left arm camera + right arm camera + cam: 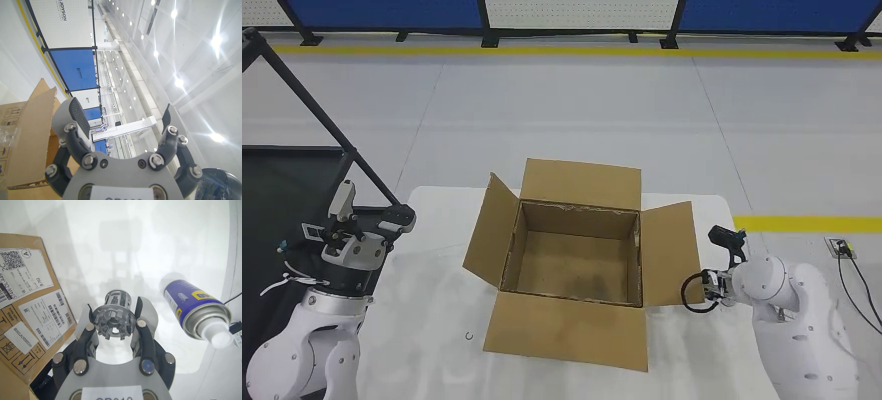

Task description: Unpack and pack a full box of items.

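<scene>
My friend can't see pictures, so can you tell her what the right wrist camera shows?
The robot's right hand grips a grey metal part over a white table. A blue spray can is on one side, and a cardboard box with labels on the other.

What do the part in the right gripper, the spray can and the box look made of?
The part looks like cast metal: dull grey, crisp slots. The can is likely thin metal, glossy blue print, bright rim; its white nozzle looks plastic. The box is matte brown cardboard with ragged flap edges.
</scene>
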Robot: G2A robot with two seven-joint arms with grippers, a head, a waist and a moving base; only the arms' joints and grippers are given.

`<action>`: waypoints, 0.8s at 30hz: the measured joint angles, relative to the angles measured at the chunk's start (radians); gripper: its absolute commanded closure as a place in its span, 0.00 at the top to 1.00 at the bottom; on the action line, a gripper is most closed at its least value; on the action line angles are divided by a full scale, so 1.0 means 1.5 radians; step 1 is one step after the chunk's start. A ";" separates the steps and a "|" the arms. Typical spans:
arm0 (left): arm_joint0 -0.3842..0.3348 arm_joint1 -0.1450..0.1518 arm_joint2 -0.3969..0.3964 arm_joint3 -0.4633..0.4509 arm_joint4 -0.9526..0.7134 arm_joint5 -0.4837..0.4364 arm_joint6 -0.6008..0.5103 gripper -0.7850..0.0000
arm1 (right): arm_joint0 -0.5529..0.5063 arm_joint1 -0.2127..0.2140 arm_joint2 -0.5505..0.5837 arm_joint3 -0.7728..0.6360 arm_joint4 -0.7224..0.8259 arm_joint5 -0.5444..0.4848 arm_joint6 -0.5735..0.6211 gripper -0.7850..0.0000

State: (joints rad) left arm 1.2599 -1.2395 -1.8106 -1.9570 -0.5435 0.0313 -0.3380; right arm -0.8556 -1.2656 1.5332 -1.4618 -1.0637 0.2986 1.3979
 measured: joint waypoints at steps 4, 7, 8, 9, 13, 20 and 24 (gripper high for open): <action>0.000 0.000 0.000 0.000 0.000 0.000 0.000 1.00 | 0.003 0.001 -0.019 0.012 -0.009 -0.011 -0.001 0.00; 0.000 0.000 0.000 0.000 0.000 0.000 0.000 1.00 | 0.009 0.002 -0.037 0.022 -0.025 -0.022 0.004 0.00; 0.000 0.000 0.000 0.000 0.000 0.000 0.000 1.00 | 0.011 0.002 -0.043 0.026 -0.032 -0.023 0.005 0.00; 0.000 0.000 0.000 0.000 0.000 0.000 0.000 1.00 | 0.013 0.002 -0.048 0.029 -0.039 -0.022 0.007 0.00; 0.000 0.000 0.000 0.000 0.000 0.000 0.000 1.00 | 0.026 0.002 -0.065 0.046 -0.060 -0.013 0.016 0.21; 0.000 0.000 0.000 0.000 0.000 0.000 0.000 1.00 | 0.037 0.003 -0.075 0.061 -0.060 -0.010 0.016 0.49; 0.000 0.000 0.000 0.000 0.000 0.000 0.000 1.00 | 0.038 0.004 -0.075 0.063 -0.057 -0.011 0.012 0.50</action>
State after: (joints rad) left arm 1.2599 -1.2395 -1.8106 -1.9570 -0.5435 0.0313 -0.3380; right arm -0.7986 -1.2602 1.4210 -1.3676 -1.1485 0.2822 1.4158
